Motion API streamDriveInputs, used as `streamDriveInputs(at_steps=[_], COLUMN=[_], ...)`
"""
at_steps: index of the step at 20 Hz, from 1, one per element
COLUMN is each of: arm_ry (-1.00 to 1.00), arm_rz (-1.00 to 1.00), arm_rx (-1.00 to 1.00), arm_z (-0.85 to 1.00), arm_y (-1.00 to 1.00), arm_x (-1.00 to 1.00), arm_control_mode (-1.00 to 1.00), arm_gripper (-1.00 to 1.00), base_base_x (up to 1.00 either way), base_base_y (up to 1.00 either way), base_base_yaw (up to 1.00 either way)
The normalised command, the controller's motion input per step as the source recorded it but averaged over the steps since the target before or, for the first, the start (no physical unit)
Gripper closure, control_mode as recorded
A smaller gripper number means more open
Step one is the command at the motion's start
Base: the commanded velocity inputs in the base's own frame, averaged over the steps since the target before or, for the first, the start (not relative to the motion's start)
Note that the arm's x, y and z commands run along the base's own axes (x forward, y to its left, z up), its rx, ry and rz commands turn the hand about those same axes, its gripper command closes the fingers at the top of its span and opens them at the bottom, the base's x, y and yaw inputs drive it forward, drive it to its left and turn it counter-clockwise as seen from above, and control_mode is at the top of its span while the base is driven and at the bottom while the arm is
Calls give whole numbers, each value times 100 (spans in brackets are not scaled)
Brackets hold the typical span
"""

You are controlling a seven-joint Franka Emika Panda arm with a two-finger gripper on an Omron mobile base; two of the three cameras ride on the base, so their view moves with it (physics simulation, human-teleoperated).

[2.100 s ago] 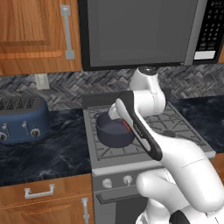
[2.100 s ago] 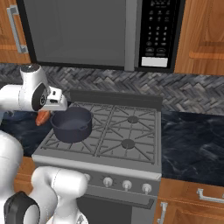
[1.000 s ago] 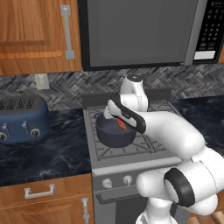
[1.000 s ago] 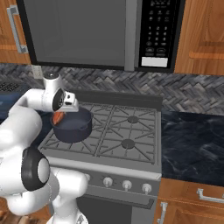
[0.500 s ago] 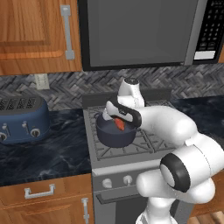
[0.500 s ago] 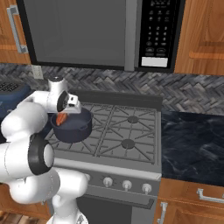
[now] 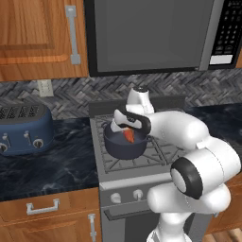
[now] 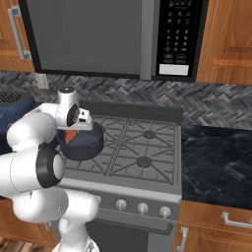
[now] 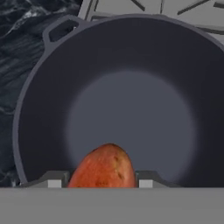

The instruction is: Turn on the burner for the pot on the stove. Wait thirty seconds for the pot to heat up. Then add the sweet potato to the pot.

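The dark blue-grey pot (image 7: 118,145) (image 8: 87,146) (image 9: 131,109) stands on the front left grate of the grey stove (image 7: 156,152) (image 8: 147,157). The burner beneath it is hidden. My gripper (image 7: 126,130) (image 8: 73,131) (image 9: 101,181) hangs over the pot's opening, shut on the orange-red sweet potato (image 7: 129,136) (image 8: 71,136) (image 9: 103,168). In the hand view the tuber points down into the bare pot, above its near inner wall, with a fingertip (image 9: 54,181) on either side.
Round silver knobs (image 7: 137,194) (image 8: 142,207) line the stove's front panel. A blue toaster (image 7: 23,127) stands on the dark counter to the left. A microwave (image 7: 151,33) (image 8: 98,34) hangs above the stove. Wooden cabinets flank it.
The hand has carried the sweet potato from the pot's left side over its opening and lowered it toward the inside. The pot has not moved.
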Motion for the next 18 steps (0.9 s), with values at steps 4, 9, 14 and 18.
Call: streamDriveInputs(at_steps=[4,9,14,18], arm_ry=[4,4,0,0], arm_rz=[0,0,0,0], arm_rx=[0,0,0,0], arm_z=[-21,-17,-10,0], arm_y=[-3,-3,-7,-1], arm_x=[20,13,7,2], arm_control_mode=[-100,-100,-100,-100], arm_gripper=[100,100,100,100], base_base_x=[0,0,0,0], base_base_y=[0,0,0,0], base_base_yaw=[0,0,0,0])
